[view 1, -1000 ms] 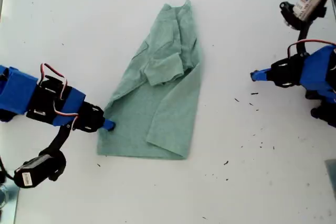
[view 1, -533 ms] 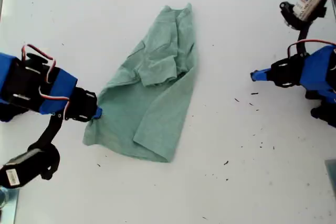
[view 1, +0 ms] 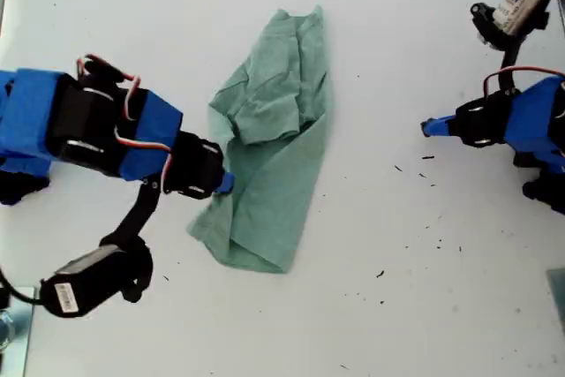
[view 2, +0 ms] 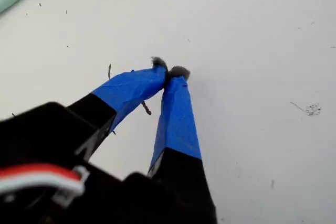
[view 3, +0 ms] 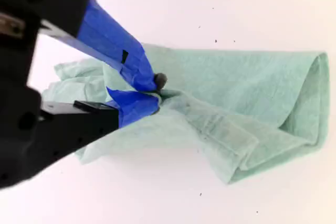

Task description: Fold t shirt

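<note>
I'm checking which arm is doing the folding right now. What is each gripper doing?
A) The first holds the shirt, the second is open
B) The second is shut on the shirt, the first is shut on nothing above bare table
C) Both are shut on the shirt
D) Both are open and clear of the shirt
B: my second gripper pinches the t shirt, while my first gripper is closed over the bare table.

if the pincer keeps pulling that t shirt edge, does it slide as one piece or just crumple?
Probably crumples. The t shirt looks limp: it bunches into soft wrinkles where my second pincer pinches its edge. It likely drags rather than lifts flat, since most of it lies slack on the table. It seems light, so pinned layers may shift.
</note>
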`<state>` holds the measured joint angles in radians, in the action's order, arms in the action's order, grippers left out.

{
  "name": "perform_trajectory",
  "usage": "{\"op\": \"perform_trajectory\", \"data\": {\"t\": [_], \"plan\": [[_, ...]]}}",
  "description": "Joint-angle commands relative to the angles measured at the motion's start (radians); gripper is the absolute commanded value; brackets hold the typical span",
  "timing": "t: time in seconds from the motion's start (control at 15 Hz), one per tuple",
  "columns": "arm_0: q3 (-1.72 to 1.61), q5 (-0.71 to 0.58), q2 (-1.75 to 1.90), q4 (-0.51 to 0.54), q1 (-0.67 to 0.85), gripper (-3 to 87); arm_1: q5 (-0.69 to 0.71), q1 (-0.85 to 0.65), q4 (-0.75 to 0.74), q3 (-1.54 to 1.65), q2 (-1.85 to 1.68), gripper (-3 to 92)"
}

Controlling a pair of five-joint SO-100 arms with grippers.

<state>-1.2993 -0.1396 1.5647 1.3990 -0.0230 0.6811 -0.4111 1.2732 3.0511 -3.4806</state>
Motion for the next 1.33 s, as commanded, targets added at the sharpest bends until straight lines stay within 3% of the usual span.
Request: {"op": "perform_trajectory", "data": {"t": [0.0,0.27,0.53,0.67,0.8,0.87,0.93,1.13,1.27], "plan": [[0.112,-0.012,-0.089,-0.075,-0.052,21.0,-0.012,0.0,0.009,0.034,-0.017,2.5],[0.195,-0.051,-0.39,-0.308,-0.067,24.7,-0.012,0.002,0.009,0.034,-0.017,2.5],[0.336,-0.035,-0.252,-0.359,-0.114,22.4,-0.014,0.003,0.012,0.034,-0.017,2.5],[0.321,-0.04,-0.109,-0.327,-0.109,20.9,-0.012,0.002,0.012,0.034,-0.017,2.5],[0.268,-0.026,-0.005,-0.147,-0.069,21.9,-0.014,0.005,0.012,0.034,-0.017,2.5],[0.183,-0.026,0.066,-0.049,-0.038,21.7,-0.014,0.006,0.012,0.034,-0.017,2.5],[-0.012,-0.025,0.189,-0.029,-0.005,20.4,-0.014,0.006,0.012,0.034,-0.017,2.5],[-0.81,-0.017,0.723,-0.198,0.109,7.4,-0.014,0.006,0.012,0.034,-0.017,2.5],[-1.187,0.077,0.988,-0.196,0.13,4.0,-0.014,0.005,0.012,0.034,-0.017,2.5]]}}
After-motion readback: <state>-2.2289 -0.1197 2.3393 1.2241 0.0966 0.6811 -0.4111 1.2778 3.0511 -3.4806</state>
